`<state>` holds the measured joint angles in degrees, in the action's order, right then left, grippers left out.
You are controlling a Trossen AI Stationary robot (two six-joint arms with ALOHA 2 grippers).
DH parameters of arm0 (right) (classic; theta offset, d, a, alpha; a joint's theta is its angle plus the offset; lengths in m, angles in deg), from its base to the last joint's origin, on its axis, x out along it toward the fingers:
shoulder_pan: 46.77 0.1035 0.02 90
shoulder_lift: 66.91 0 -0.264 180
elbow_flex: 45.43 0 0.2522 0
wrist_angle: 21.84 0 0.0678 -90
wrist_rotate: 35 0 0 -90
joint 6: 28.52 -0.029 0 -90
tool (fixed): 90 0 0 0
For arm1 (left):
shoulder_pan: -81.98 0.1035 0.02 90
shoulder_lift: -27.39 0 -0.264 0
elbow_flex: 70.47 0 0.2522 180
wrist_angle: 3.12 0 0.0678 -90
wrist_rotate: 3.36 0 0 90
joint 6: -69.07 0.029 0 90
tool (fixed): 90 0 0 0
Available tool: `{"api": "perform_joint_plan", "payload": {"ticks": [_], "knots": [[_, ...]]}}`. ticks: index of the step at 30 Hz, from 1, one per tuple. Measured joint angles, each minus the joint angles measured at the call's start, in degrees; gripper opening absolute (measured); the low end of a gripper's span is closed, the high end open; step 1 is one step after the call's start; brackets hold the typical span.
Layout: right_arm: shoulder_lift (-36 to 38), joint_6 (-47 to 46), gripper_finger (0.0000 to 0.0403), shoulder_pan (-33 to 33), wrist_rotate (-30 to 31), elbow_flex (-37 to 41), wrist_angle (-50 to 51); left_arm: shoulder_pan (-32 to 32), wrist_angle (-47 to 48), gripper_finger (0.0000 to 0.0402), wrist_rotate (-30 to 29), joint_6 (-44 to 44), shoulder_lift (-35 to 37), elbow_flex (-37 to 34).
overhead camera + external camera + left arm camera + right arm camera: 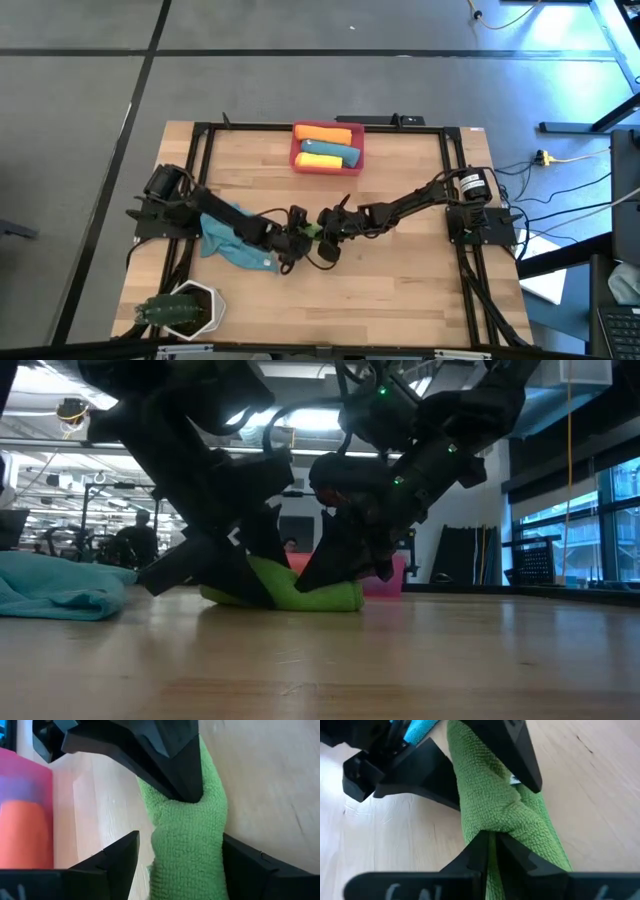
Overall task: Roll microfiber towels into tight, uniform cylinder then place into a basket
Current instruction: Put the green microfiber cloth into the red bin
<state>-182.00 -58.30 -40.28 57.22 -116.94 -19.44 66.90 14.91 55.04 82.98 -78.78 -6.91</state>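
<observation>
A green towel (312, 232), rolled into a cylinder, lies on the table's middle (300, 596). My right gripper (492, 837) comes from the right and is shut on it. My left gripper (180, 840) comes from the left and is open, one finger on each side of the green roll (190, 855). A loose teal towel (228, 242) lies crumpled under my left arm. The red-pink basket (295, 150) at the far edge holds an orange roll (322, 132), a teal roll and a yellow roll. My right gripper pinches a raised fold of cloth (496, 822) on top of the green roll between its two fingertips. It comes slanting down from the table's right. The roll lies along the table under it. My left gripper's fingers (120, 857) straddle the roll; I cannot tell whether they touch it.
A white hexagonal pot with a green plant (190, 308) stands at the near left corner. A black frame (205, 128) runs along the table's sides. Bare wood lies between the roll and the basket (30, 770) and toward the near edge.
</observation>
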Motion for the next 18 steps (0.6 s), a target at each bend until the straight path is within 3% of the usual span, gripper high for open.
{"api": "perform_joint_plan", "payload": {"ticks": [8, 12, 16, 18], "knots": [[0.0, 0.3, 0.0042, 0.0, -0.7, 0.0, 0.0, 1.6, 0.3, 0.0171, 5.4, -0.3, 0.1, -0.1], [0.0, 1.7, 0.0042, 0.0, -2.1, 0.1, -0.8, 2.6, 0.5, 0.0114, 9.9, -1.5, 0.2, -0.1], [1.8, 3.2, 0.0042, -0.1, -3.3, 0.2, -0.2, 2.7, 0.6, 0.0033, 11.3, -1.5, 0.3, -0.1], [3.8, 4.3, 0.0042, 0.1, -3.8, 0.4, 1.8, 2.7, 0.5, 0.0017, 11.5, -1.5, 0.5, -0.2]]}}
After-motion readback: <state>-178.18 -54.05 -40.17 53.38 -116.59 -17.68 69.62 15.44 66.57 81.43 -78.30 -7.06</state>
